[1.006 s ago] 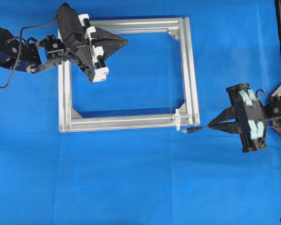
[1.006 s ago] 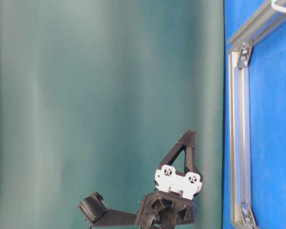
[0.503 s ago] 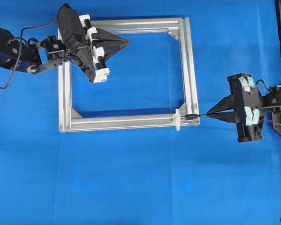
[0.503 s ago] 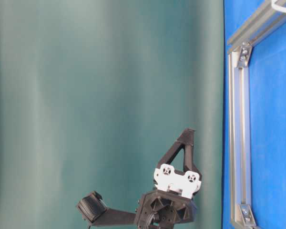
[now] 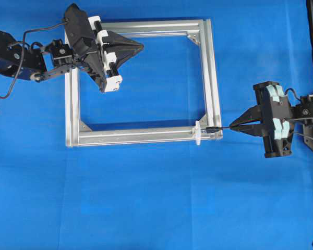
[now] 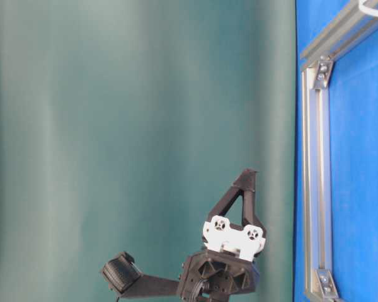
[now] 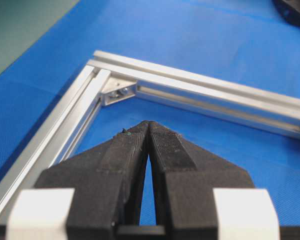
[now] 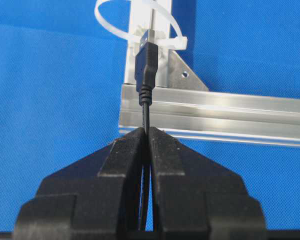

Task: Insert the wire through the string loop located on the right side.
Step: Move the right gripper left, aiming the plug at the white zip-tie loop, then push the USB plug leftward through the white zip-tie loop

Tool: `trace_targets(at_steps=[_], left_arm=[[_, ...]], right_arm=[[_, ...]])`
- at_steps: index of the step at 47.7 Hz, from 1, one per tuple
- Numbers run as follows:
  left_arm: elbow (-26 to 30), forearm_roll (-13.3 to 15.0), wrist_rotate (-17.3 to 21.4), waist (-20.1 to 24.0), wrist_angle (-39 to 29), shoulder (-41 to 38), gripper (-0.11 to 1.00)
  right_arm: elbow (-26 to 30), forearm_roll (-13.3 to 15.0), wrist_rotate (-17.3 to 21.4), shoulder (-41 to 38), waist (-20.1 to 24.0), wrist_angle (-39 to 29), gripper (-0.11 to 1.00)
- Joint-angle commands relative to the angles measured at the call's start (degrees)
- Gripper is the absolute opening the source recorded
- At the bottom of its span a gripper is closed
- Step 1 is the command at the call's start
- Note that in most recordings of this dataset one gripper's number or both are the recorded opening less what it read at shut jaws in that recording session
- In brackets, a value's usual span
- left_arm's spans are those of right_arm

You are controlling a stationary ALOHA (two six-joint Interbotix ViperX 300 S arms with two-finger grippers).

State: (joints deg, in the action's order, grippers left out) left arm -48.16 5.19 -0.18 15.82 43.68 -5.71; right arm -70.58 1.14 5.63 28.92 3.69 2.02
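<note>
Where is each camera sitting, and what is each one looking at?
Overhead exterior: high above, looking straight down at the silver frame, both arms, the right gripper holding the wire near the string loop.
Table-level exterior: low at the table's edge and turned sideways, showing the green backdrop, the left gripper and the frame.
Left wrist: on the left arm, looking past its shut jaws at a frame corner.
Right wrist: on the right arm, looking past its jaws at the wire and loop.
All views share the frame.
</note>
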Motion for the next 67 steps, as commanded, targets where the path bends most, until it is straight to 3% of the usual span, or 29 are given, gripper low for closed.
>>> trace_targets(at_steps=[1,49,67], left_arm=[[1.14,-0.18,0.0,-0.18,0.53,1.49,-0.02],[1.14,-0.18,0.0,-0.18,0.44,1.58,-0.02],[1.23,-0.18,0.0,-0.35,0.35,1.49,-0.02]], right_arm=[[0.53,0.09,-0.09,0.35,-0.09,0.62,-0.03],[0.62,0.09,-0.09,-0.09,-0.09,0.97,-0.03],[2.64,0.09,0.18,-6.33,0.35,7.56,-0.03]])
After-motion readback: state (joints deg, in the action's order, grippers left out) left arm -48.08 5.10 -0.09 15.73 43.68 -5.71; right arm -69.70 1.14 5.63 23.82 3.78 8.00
